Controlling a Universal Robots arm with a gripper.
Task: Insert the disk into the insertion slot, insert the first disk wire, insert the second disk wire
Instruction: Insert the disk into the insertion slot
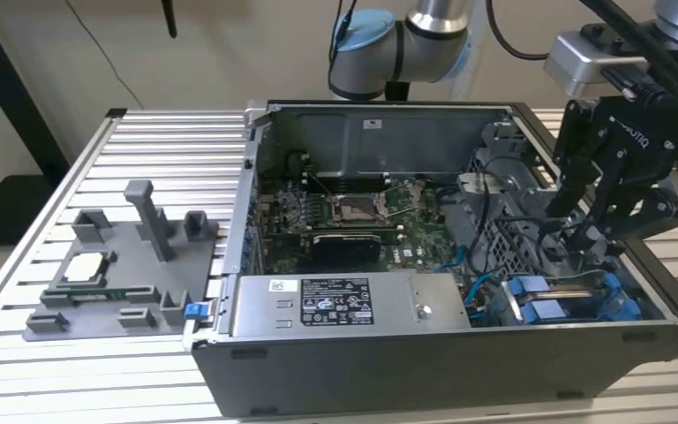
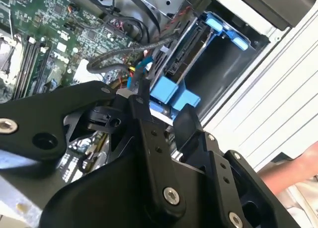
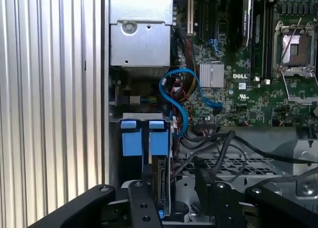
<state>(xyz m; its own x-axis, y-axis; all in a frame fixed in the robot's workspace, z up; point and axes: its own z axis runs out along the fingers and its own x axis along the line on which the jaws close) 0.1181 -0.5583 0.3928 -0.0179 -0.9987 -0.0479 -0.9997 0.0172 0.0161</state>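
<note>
The disk (image 1: 547, 309) sits on its edge inside the slot (image 3: 141, 116). The slot is in the near corner of the case (image 1: 433, 371), on the exterior view's right. The disk's blue frame shows in both wrist views (image 2: 171, 91) (image 3: 144, 138).

The gripper (image 1: 592, 238) reaches down into that same corner, right over the disk. In both wrist views (image 2: 164, 109) (image 3: 181, 186) its two black fingers (image 3: 144, 188) are apart, so it is open. The end of the disk lies between them. One finger is just beside the disk and the other is further off. It holds nothing that I can see.

A thin blue wire (image 3: 180, 106) loops from the green board (image 1: 351, 208) toward the disk. A grey box (image 1: 339, 305) lies along the case's near edge, beside the slot.
</note>
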